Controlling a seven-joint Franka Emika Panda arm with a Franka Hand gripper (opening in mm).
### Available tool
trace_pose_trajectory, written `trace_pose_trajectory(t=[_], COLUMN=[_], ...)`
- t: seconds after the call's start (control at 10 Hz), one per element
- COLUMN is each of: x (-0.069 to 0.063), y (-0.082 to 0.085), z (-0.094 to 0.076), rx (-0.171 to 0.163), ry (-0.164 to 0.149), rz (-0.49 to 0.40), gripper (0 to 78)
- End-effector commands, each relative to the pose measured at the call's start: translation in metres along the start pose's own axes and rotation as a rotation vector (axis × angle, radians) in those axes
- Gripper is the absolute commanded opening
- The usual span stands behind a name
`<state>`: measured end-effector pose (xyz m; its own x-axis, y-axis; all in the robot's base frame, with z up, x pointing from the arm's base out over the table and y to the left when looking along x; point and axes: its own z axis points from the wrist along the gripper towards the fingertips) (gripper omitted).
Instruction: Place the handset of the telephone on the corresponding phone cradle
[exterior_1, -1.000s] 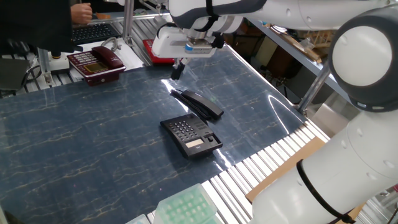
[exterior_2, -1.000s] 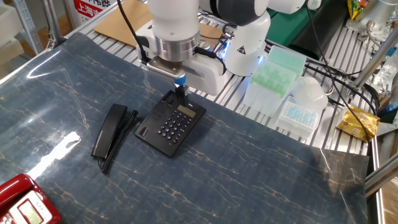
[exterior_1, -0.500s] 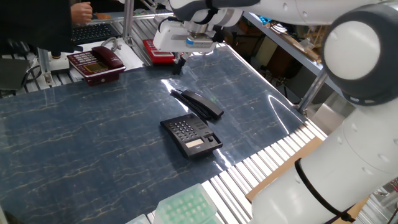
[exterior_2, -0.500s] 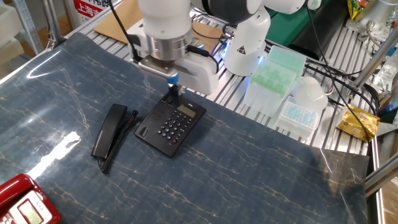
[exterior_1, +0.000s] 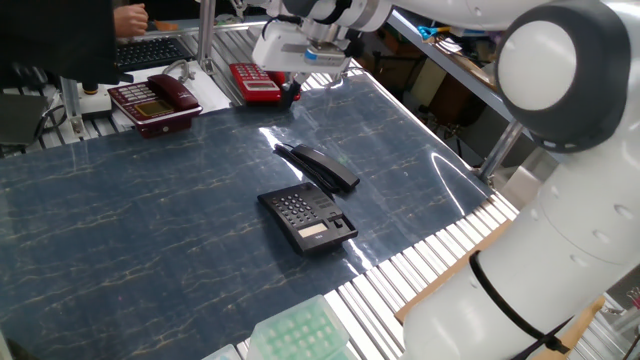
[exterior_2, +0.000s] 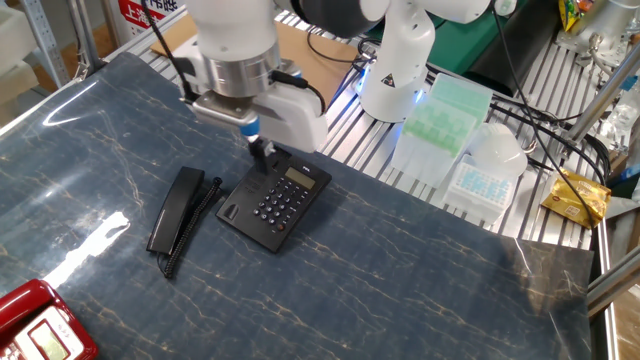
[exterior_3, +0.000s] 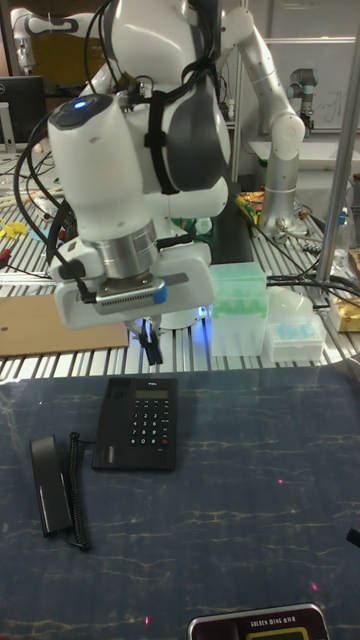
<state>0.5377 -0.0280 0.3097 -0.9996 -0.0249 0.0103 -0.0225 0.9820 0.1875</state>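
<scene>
The black handset (exterior_1: 318, 165) (exterior_2: 177, 208) (exterior_3: 50, 483) lies flat on the dark mat beside the black keypad telephone (exterior_1: 308, 218) (exterior_2: 275, 197) (exterior_3: 138, 436), joined to it by a coiled cord (exterior_2: 195, 225). The phone cradle (exterior_2: 238, 198) (exterior_3: 108, 436), the strip on the handset's side of the base, holds nothing. My gripper (exterior_1: 290, 97) (exterior_2: 258, 152) (exterior_3: 150, 350) hangs in the air above the telephone's display end. Its fingers are close together with nothing between them, and it touches neither the phone nor the handset.
A dark red phone (exterior_1: 155, 103) and a bright red phone (exterior_1: 255, 82) stand at the mat's far end in one fixed view. The bright red phone (exterior_2: 35, 325) (exterior_3: 250, 625) also shows at a frame edge in another view. Green tip racks (exterior_2: 445, 110) (exterior_3: 238, 290) sit beyond the mat by the robot base.
My gripper has risen slightly and shifted sideways along the telephone's display end toward the handset's side. The handset and telephone have not moved.
</scene>
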Motion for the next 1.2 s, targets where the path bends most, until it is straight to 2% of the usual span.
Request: trace_pose_trajectory(t=[0.1,0.8,0.9,1.0,1.2], x=[-0.0067,-0.0059,-0.0059,-0.0059,-0.0059], y=[-0.0059,-0.0055,-0.0055,-0.0055,-0.0055], z=[-0.0043,-0.0039,-0.0039,-0.0039,-0.0039], rx=[-0.001,0.025,0.044,0.071,0.107], ry=[-0.02,-0.006,-0.006,-0.006,-0.01], rz=[-0.01,0.022,0.045,0.131,0.221], gripper=[0.0,0.0,0.0,0.0,0.0])
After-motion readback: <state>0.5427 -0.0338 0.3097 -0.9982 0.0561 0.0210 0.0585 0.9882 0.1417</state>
